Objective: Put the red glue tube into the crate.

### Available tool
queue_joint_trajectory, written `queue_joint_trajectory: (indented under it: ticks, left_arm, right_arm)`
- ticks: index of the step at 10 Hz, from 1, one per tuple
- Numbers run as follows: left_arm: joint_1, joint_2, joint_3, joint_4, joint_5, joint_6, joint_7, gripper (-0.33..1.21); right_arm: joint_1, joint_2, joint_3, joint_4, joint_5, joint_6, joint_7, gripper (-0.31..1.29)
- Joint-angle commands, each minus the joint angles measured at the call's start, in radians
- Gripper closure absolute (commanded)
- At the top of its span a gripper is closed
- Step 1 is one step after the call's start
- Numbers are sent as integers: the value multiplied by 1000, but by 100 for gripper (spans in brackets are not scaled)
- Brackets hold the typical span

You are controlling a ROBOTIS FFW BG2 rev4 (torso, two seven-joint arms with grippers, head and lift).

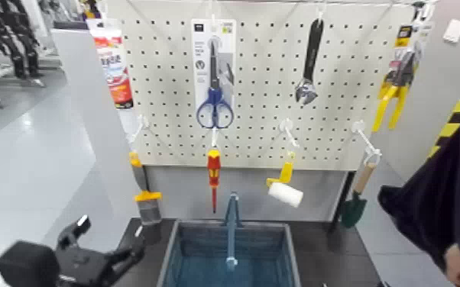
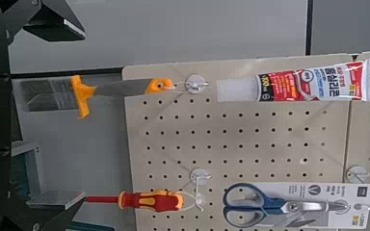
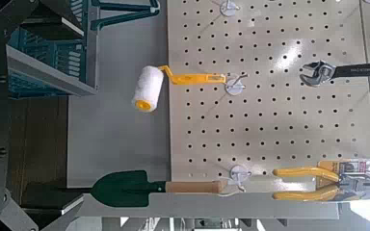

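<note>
The red glue tube (image 1: pixel 115 65) hangs at the upper left of the pegboard, nozzle down; in the left wrist view (image 2: pixel 308 87) its red and white label and pale nozzle show, on a hook. The blue-grey crate (image 1: pixel 195 259) with its upright blue handle stands on the dark table below the board, and it shows in the right wrist view (image 3: pixel 48 53) too. My left gripper (image 1: pixel 111 233) is open and empty, low at the left of the crate and well below the tube; its jaws frame the left wrist view (image 2: pixel 82 114). My right gripper (image 3: pixel 48 115) is open and empty, facing the board's right side.
On the pegboard hang scissors (image 1: pixel 215 76), a wrench (image 1: pixel 309 65), yellow pliers (image 1: pixel 393 84), a scraper (image 1: pixel 143 195), a red-and-yellow screwdriver (image 1: pixel 213 172), a paint roller (image 1: pixel 285 189) and a trowel (image 1: pixel 355 200). A person in dark clothes (image 1: pixel 439 198) stands at the right.
</note>
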Motion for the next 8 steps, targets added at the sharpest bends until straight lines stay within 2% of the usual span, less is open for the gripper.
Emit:
queue_joint_trajectory:
  ticks: [1, 2, 5, 8]
  left_arm:
    - [-92, -10, 95, -32, 16, 126, -138, 18]
    - [-120, -2, 118, -44, 19, 165, -162, 22]
    - [-232, 16, 198, -44, 53, 265, -273, 21]
    - [-339, 57, 253, -10, 148, 360, -368, 21]
  right_arm:
    - [-5, 0, 2, 3, 0, 1, 1, 11]
    - [-6, 0, 2, 3, 0, 1, 1, 11]
    - [-14, 0, 5, 7, 0, 1, 3, 11]
    - [-23, 0, 10, 10, 0, 1, 6, 11]
